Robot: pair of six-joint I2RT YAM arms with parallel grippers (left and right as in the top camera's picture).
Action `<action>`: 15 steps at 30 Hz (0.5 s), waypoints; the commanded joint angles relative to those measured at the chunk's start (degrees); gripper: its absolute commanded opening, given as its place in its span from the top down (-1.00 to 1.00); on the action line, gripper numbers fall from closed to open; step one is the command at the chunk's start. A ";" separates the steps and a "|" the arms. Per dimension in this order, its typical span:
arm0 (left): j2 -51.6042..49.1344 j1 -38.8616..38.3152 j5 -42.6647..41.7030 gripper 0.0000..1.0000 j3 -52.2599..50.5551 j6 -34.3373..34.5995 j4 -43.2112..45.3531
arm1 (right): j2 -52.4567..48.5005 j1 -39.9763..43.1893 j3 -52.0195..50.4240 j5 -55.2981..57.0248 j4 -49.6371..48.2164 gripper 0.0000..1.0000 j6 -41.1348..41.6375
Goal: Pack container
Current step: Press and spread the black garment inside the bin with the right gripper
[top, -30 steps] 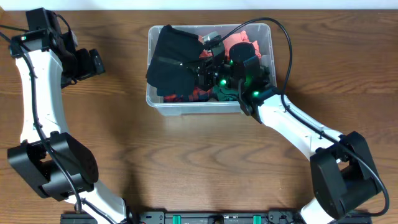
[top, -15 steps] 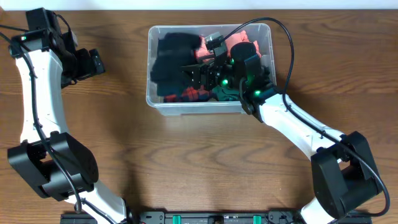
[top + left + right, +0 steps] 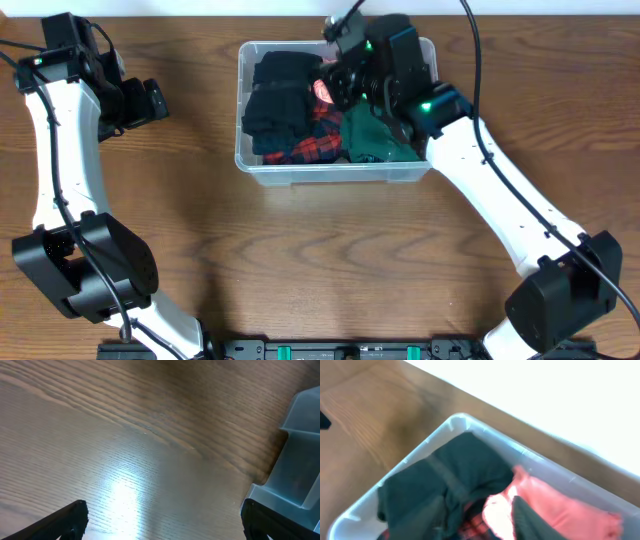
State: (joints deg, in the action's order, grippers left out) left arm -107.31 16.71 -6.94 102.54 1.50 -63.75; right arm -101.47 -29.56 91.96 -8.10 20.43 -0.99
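Clothing (image 3: 290,110) lies in the container (image 3: 330,175); left fingers (image 3: 67,520) spread apart.

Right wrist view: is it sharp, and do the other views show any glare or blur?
Right wrist view: blurred throughout; the clear rectangular plastic container looks soft-edged, and the upper right is washed out white. Left wrist view: a bright glare patch on the brown wooden table. Overhead view: sharp and evenly lit.
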 commanded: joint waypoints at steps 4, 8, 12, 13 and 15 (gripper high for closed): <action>0.04 0.09 0.07 -0.96 -0.33 -0.13 -0.04 | -3.23 -1.07 0.52 -0.46 -0.57 0.97 -2.47; 0.04 0.09 0.07 -0.96 -0.33 -0.13 -0.04 | -7.69 -2.29 0.52 -2.47 -2.99 0.98 -2.47; 0.04 0.09 0.07 -0.96 -0.33 -0.13 -0.04 | -10.58 -3.04 0.55 -2.73 -6.56 0.98 -1.99; 0.04 0.09 0.07 -0.96 -0.33 -0.13 -0.04 | -11.13 -3.17 0.57 -2.89 -7.50 0.98 -1.81; 0.04 0.09 0.07 -0.96 -0.33 -0.13 -0.04 | -11.80 -3.32 0.57 -2.86 -8.63 0.98 -1.79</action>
State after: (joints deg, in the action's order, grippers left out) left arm -107.31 16.71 -6.94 102.54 1.48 -63.77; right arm -112.99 -32.25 92.05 -10.09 12.95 -2.39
